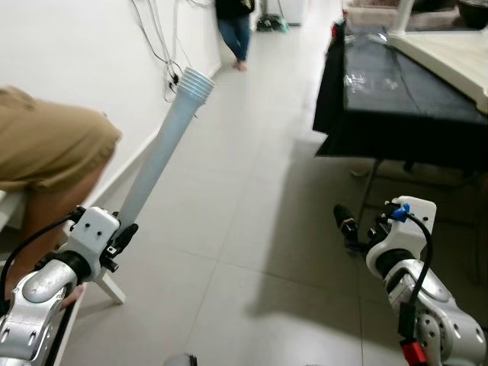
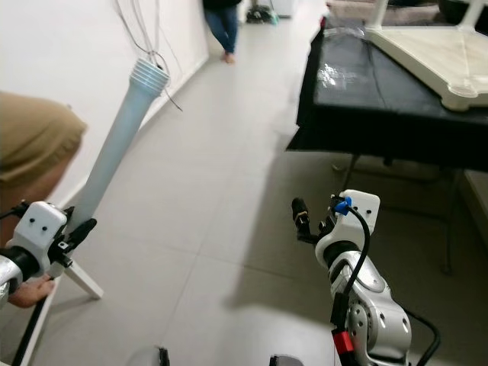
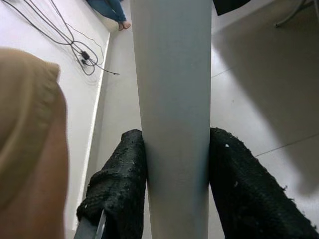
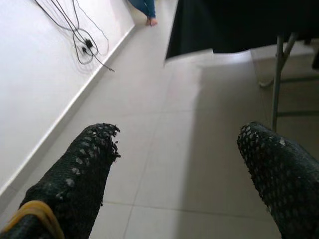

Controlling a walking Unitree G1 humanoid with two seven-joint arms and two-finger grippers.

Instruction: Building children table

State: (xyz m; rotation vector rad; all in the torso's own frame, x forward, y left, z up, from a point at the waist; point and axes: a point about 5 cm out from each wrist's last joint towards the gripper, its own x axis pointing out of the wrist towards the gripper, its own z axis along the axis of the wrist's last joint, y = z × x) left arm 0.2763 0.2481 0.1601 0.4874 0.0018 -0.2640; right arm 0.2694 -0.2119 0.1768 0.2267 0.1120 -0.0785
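Grey tiled floor, white wall with cables, black-draped table on the right. Left gripper clamps the pale table leg, tilted up toward the wall. Right gripper hangs low, spread wide, empty. Person in tan shorts cut off at left.

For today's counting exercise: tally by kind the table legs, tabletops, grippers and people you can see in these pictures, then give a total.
Table legs: 3, the pale blue leg, two white legs on the cream tabletop.
Tabletops: 1, the cream tabletop.
Grippers: 2, left gripper, right gripper.
People: 2, person in tan shorts, person in jeans.
Total: 8
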